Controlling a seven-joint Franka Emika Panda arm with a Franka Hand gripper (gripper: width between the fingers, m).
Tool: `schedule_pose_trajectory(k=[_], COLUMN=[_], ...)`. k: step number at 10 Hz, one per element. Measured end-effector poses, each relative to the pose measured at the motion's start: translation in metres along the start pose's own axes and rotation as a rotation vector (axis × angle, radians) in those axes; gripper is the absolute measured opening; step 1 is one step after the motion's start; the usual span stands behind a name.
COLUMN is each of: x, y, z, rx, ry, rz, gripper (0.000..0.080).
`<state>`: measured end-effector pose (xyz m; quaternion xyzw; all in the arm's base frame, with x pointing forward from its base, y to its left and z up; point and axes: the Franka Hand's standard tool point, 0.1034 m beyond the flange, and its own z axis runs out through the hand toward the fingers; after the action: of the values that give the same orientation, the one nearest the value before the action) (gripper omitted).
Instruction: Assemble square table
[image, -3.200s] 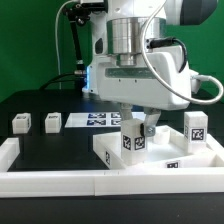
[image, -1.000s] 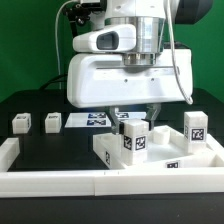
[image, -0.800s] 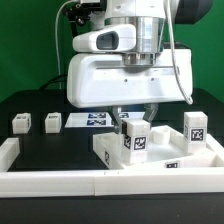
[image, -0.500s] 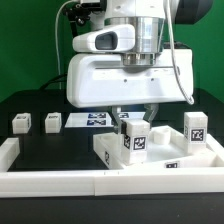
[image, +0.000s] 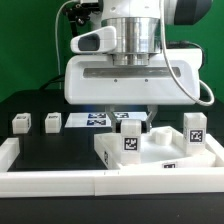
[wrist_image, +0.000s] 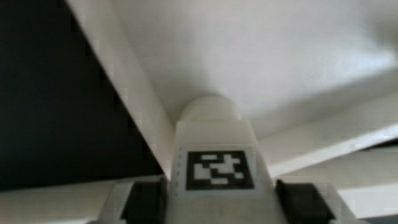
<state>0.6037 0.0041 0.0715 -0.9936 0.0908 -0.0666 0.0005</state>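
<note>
Your wrist view showed the gripper, fingers clamped on a tagged leg; only your exterior view showed that leg standing upright on the square table slab.

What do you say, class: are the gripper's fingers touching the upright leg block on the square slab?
Touching. The wrist view shows both fingers pressed flush against the sides of the leg block, with no gap visible.

Robot lab, marker board, black table
</note>
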Motion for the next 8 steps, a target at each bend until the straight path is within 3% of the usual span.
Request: schedule_pose_trajectory(k=[8], x=[0.0007], y=[-0.0056], z=[-0.0002], rx=[0.018], ry=[0.007], rz=[0.646], gripper=[0.0291])
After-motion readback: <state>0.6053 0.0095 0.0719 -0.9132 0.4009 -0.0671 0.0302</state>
